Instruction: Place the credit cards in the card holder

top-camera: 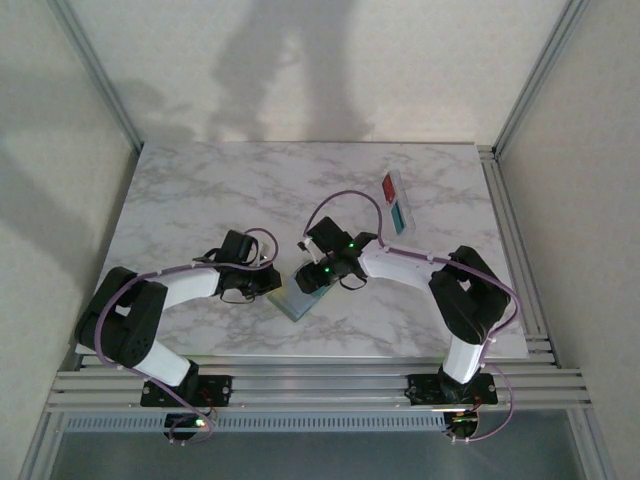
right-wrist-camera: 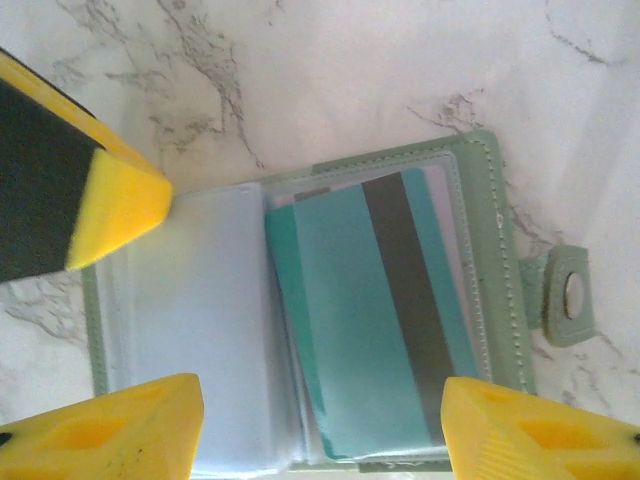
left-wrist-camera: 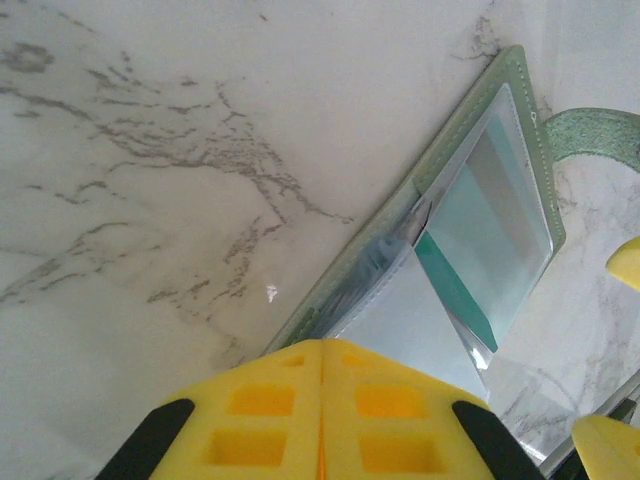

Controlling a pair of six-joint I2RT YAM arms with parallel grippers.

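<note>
Left jaws pressed together, right jaws spread, at the sage-green folding card holder [right-wrist-camera: 500,250]; we'd edge-pinch its thin, likely slippery teal plastic card [right-wrist-camera: 350,330].

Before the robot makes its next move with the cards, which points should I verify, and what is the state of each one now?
1. Card holder lies open: ok.
2. Teal card fully seated in its slot: cannot tell; it sits slightly tilted against the holder's edges.
3. Right pincer open, astride the holder: ok.
4. Left pincer shut at the clear sleeve; whether it really grips it: cannot tell.
5. More cards ready at the far right of the table: ok.
</note>
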